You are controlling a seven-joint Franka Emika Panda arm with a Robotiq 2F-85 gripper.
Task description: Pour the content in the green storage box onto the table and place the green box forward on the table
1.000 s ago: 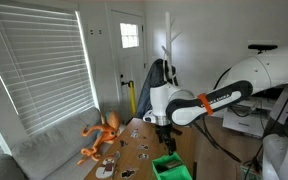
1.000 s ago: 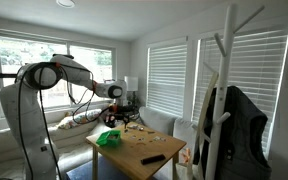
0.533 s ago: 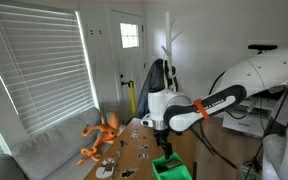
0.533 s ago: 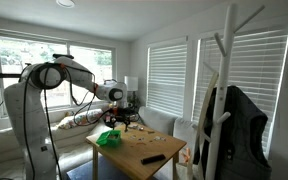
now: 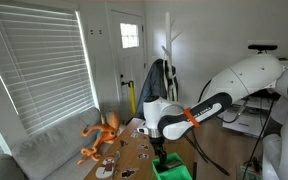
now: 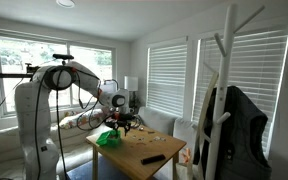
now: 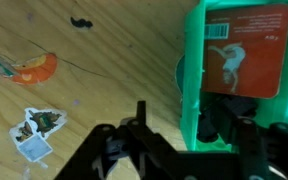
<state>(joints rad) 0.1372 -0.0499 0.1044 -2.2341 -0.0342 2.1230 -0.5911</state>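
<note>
The green storage box (image 7: pixel 192 70) fills the right of the wrist view, standing on the wooden table (image 7: pixel 104 70). In it lie a red card with a white animal picture (image 7: pixel 246 45) and dark small things (image 7: pixel 222 112). My gripper (image 7: pixel 191 135) is open and straddles the box's left wall, with one finger (image 7: pixel 139 125) outside over the table and the other inside. In both exterior views the gripper (image 5: pixel 162 150) (image 6: pixel 117 124) hangs just over the box (image 5: pixel 174 169) (image 6: pixel 108 139).
Flat stickers lie on the table: an orange one (image 7: pixel 34 68), a pale one (image 7: pixel 36 125) and a dark moustache shape (image 7: pixel 81 22). An orange plush toy (image 5: pixel 101 137) sits by the grey sofa (image 5: pixel 44 150). A coat rack (image 6: pixel 219 90) stands beyond the table.
The arm has come down and forward over the green box, bringing the gripper from higher above it to the box's rim.
</note>
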